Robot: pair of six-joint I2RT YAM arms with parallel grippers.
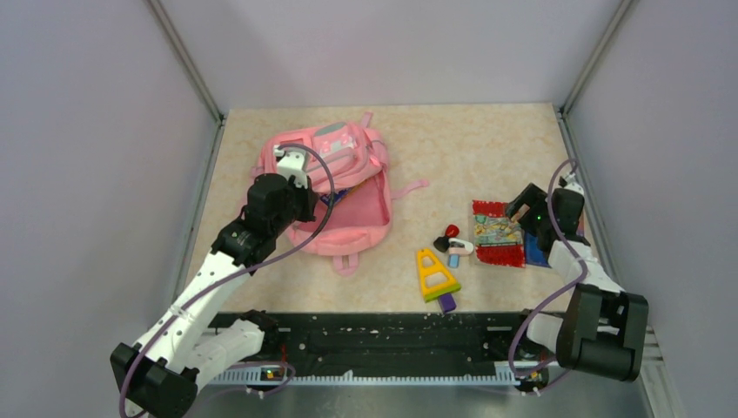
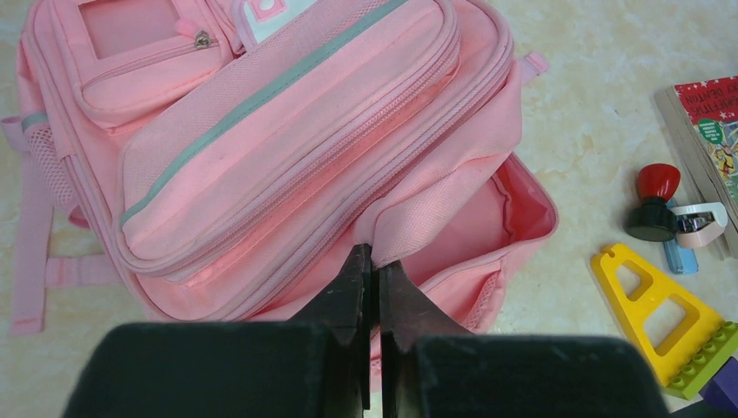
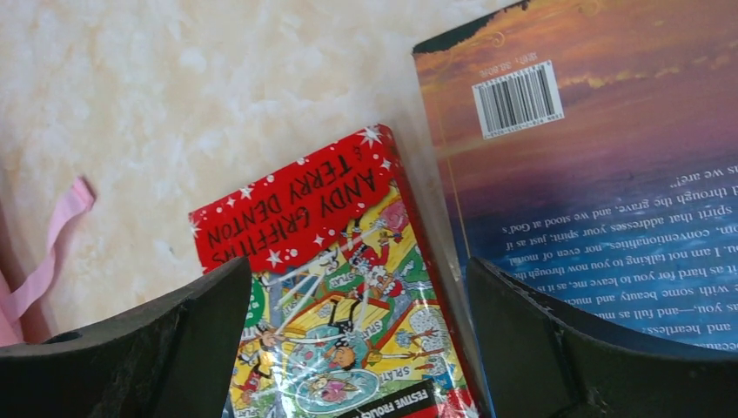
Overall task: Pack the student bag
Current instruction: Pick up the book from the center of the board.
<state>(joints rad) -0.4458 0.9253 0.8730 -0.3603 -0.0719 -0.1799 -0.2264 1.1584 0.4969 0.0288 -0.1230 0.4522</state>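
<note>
Top external view: the soft pink fabric backpack (image 1: 335, 187) lies at the far left of the beige, marble-patterned tabletop (image 1: 470, 148), its main compartment gaping toward the near side. Left end effector (image 2: 372, 261) is right on it. Left wrist view shows the two dark fingers pressed together, tips pinching a peaked fold of woven pink cloth at the rim of the opening. Above that fold the padded front pockets (image 2: 287, 131) stack up, edged with pink zipper tracks and a grey-green stripe, and a mesh side pocket (image 2: 48, 165) shows at the left edge.

Over on the right, the right end effector (image 3: 361, 348) hangs with its jaws spread wide, gripping nothing. Right wrist view has its blunt black fingers (image 3: 174, 348) either side of a glossy red book (image 3: 331, 252) with a busy cartoon cover and white stars. Right beside it lies a second flat book (image 3: 592, 174), orange fading to blue, with a barcode and lines of white print.

Between backpack and books sit the small pieces: a yellow plastic triangle (image 1: 433, 274) with cut-out windows, a purple block (image 1: 446, 303) at its base, a red-capped black stamp (image 1: 449, 232) and a small white tape dispenser (image 1: 461, 247).
</note>
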